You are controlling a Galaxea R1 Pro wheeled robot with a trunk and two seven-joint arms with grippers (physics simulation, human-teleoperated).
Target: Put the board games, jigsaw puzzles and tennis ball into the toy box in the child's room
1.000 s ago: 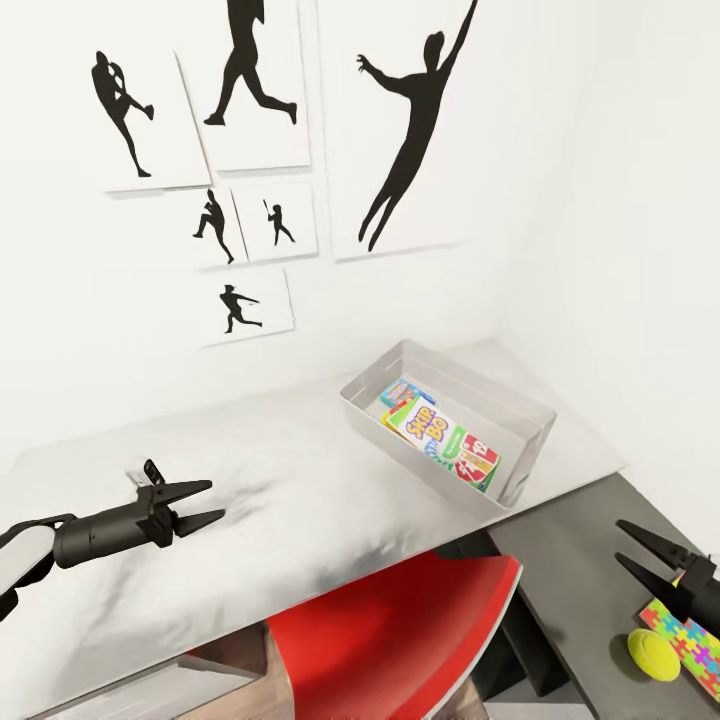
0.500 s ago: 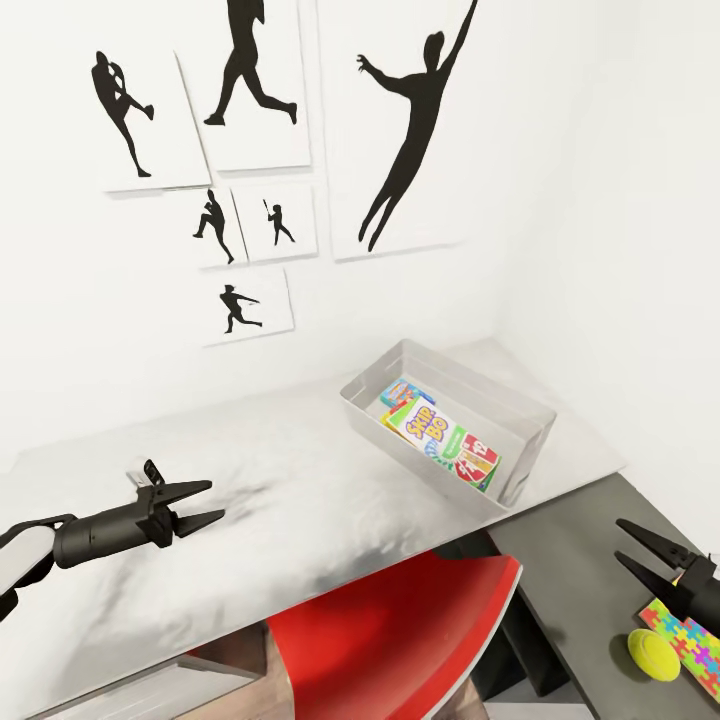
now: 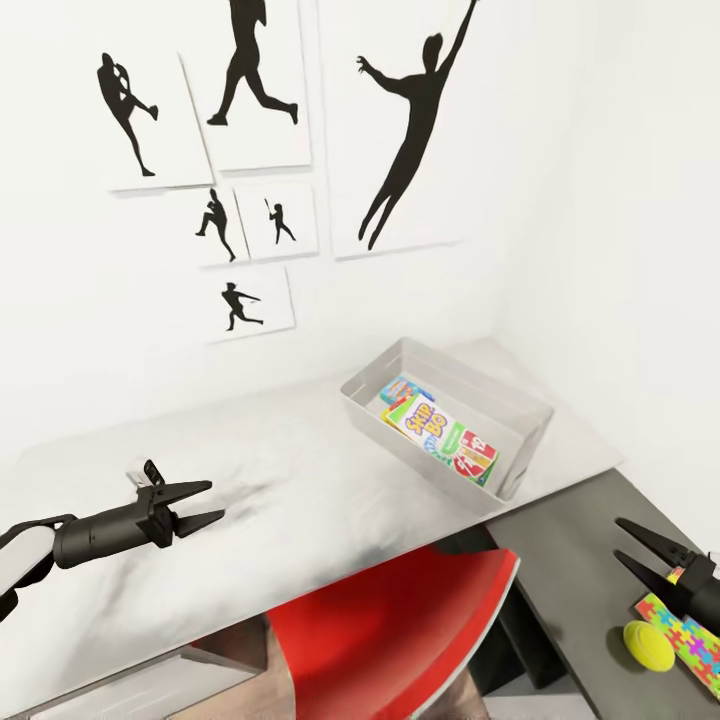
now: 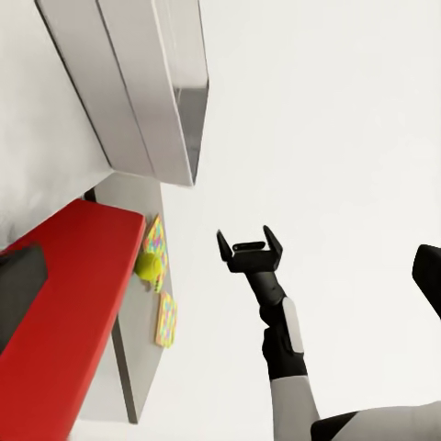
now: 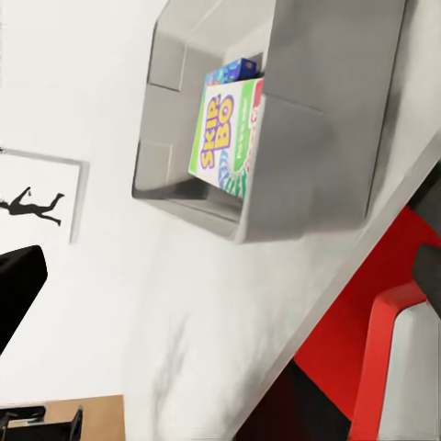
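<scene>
The toy box stands on the table near the wall. Two board games lie inside it: a green, yellow and red "Skip-Bo" box over a blue one. The right wrist view looks into the toy box at the Skip-Bo box. The tennis ball rests against a jigsaw puzzle on the dark corner section. My right gripper hovers open just above them. My left gripper is open and empty over the table's left part. The left wrist view shows the ball, two puzzles and my right gripper.
A red chair is tucked under the table between my arms. Black silhouette athlete pictures hang on the white wall behind. The room's corner wall closes off the right side.
The whole picture has shifted slightly, so the camera moved. Both grippers keep their pose and stay open.
</scene>
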